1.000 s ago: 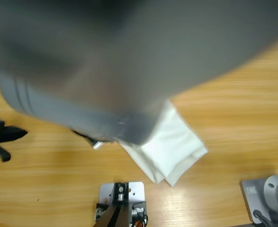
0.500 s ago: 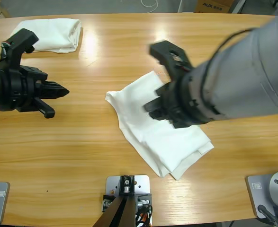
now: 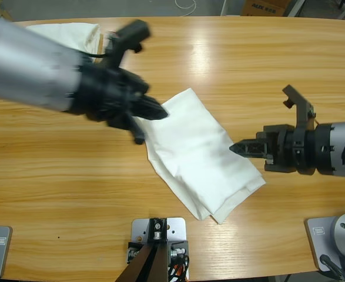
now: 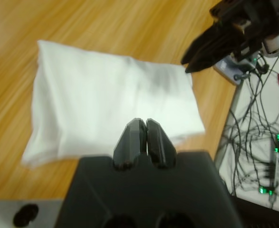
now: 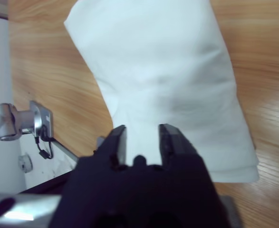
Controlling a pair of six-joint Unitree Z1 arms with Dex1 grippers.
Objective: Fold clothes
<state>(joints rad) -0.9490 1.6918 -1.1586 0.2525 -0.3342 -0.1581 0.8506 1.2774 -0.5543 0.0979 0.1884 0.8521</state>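
My left arm stretches in over the folded T-shirt (image 3: 198, 155) in the middle of the wooden table (image 3: 290, 64), its left gripper (image 3: 159, 113) clenched empty above that shirt's upper corner. My right arm lies level — its right gripper (image 3: 238, 147) points at the same shirt's edge on the other side, jaws slightly parted, gripping nothing. I count two white shirts: this one, and a second folded T-shirt (image 3: 72, 32) well beyond my left arm, at the table's far corner.
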